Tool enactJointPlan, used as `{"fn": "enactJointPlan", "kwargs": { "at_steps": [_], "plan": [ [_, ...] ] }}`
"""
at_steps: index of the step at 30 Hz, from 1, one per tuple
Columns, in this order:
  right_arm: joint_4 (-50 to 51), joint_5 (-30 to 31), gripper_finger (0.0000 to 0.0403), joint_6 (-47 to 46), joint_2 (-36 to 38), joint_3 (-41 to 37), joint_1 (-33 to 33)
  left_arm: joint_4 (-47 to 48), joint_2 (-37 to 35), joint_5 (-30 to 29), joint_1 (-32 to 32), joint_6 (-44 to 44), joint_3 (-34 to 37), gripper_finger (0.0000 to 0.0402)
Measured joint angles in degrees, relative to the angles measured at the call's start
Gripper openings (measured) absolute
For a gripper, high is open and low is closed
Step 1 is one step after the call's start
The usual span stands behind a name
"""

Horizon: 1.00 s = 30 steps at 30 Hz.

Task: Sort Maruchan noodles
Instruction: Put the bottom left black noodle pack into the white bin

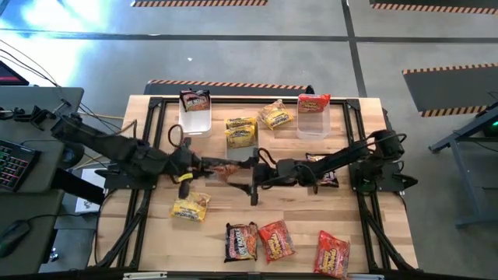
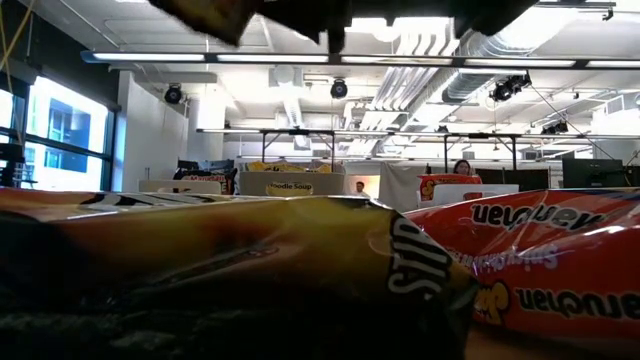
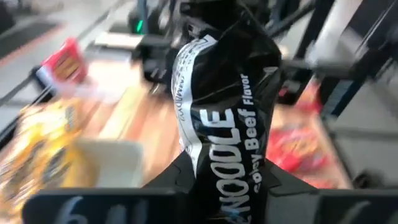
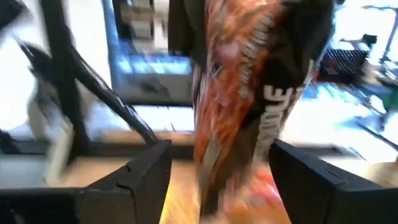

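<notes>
Mid-tabletop (image 1: 148, 233), a dark beef-flavour packet (image 3: 227, 118) hangs between both arms, clear of the wood; the left tool (image 3: 211, 205) is clamped on one end, while the right tool (image 4: 217, 180) stands with its fingers spread either side of the other end, not pinching it. Risk as judged: the single hold sits on crinkled film near an edge, so a quick swing could let the packet slip or twist free and drop among the yellow packets (image 1: 241, 132) beside the clear bins (image 1: 313, 118); it could also snag on the right fingers.
</notes>
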<state>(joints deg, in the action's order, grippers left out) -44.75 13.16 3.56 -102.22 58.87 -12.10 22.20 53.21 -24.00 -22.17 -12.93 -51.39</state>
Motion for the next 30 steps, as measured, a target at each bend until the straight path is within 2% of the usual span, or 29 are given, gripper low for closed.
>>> {"fn": "enactJointPlan", "kwargs": {
  "at_steps": [4,8,13,15,22,30],
  "plan": [
    [11.1,5.6,0.0209,0.0,3.1,0.0,-0.3,18.4,1.8,2.5,5.9,0.8,-8.9,0.0050],
    [20.7,9.6,0.0140,0.9,6.6,0.0,-1.1,33.0,4.4,4.2,13.2,6.2,-16.6,0.0039],
    [29.2,12.4,0.0034,2.5,10.3,0.0,-1.8,43.5,8.8,5.1,24.2,20.4,-23.0,0.0021],
    [30.9,12.4,0.0009,2.9,11.4,0.0,-1.9,45.2,10.9,6.6,29.1,26.8,-24.7,0.0016],
    [33.4,11.6,0.0036,2.9,12.0,0.0,-2.2,48.3,20.6,7.3,45.4,45.4,-28.2,0.0015],
    [35.4,10.6,0.0017,3.0,12.0,0.0,-2.2,47.3,31.2,7.4,59.2,63.0,-28.9,0.0014]
  ]
}}
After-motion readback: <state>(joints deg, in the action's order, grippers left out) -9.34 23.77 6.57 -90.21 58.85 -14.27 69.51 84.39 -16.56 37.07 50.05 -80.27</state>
